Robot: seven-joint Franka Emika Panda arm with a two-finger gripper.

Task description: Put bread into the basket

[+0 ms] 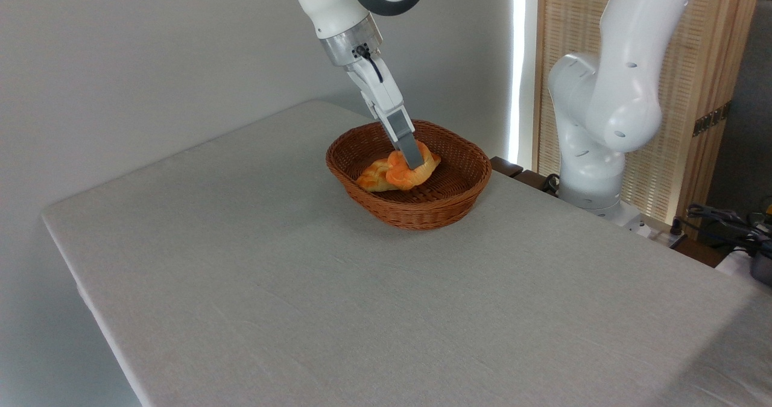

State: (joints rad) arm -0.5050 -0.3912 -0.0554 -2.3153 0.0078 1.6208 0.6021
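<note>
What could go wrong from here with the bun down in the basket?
1. The hand sits on the orange bun; whether it has let go is unclear, so lifting might pull the bun back out.
2. The bun rests against the braided loaf, so it may roll on release.
3. The hand's finger is on the bun and could nudge it.

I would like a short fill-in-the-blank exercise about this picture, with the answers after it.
1. The orange bun lies inside the brown woven ____.
2. Next to the bun, in the same basket, lies a longer golden-brown braided ____.
3. The gripper reaches down from above and its fingertips are at the ____.
4. The basket stands on a table covered with a plain ____ cloth.

Missing words: basket; loaf; bun; grey
</note>
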